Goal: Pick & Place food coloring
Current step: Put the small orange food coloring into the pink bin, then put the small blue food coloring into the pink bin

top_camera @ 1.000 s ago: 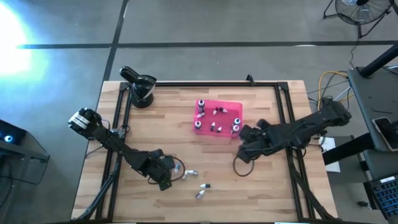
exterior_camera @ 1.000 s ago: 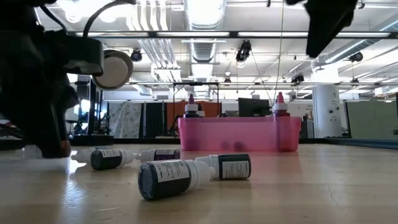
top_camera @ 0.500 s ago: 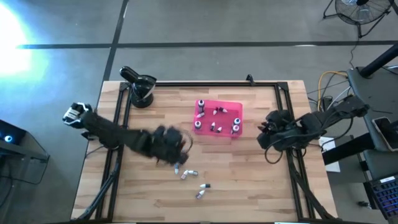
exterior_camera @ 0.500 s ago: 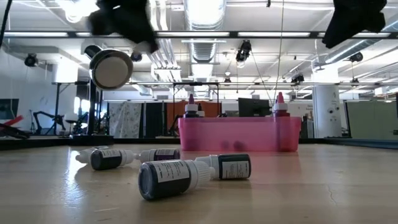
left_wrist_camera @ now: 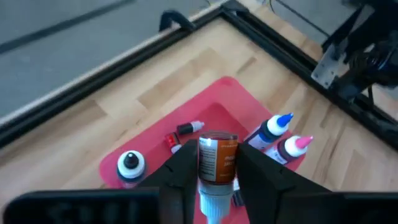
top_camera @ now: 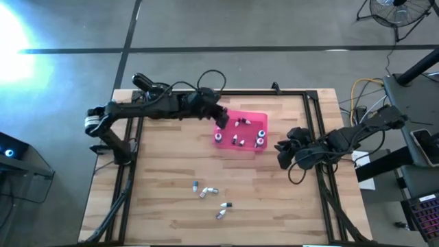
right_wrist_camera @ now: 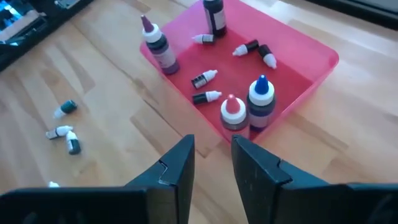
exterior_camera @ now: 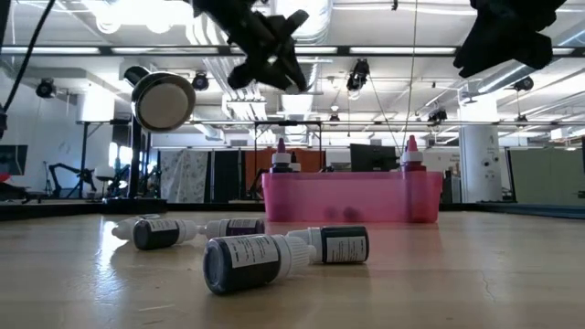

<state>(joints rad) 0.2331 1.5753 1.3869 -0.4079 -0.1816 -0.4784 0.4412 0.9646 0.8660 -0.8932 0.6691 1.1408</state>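
The pink tray [top_camera: 255, 114] sits far of the table's middle and holds several small dropper bottles [right_wrist_camera: 260, 102], some upright, some lying. Several more bottles [top_camera: 208, 192] lie on their sides on the wood near the near edge, and show close up in the low view [exterior_camera: 247, 260]. My left gripper [top_camera: 220, 118] hangs over the tray's left end, shut on one bottle [left_wrist_camera: 217, 163]. My right gripper [top_camera: 285, 154] hovers to the right of the tray, open by a narrow gap [right_wrist_camera: 211, 165] and holding nothing. My left gripper pinches a small bottle by its labelled body [left_wrist_camera: 217, 155] between its two fingers [left_wrist_camera: 183, 171]. The fingers slant down from above. The bottle lies along them, its whitish cap end [left_wrist_camera: 214, 208] toward the wrist. It is lifted clear, above the tray [left_wrist_camera: 155, 174].
A black post with a round head [top_camera: 155, 96] stands at the table's far left corner. Black rails [top_camera: 315, 130] run along the left, right and far sides. Bare wood lies between the tray and the loose bottles. Cables loop off both arms.
My left gripper has risen from beside the loose bottles at the near left. It has swung toward the far edge and to the right, and now hangs over the tray's left end. My right gripper has pulled back from the tray's near right corner toward the right edge.
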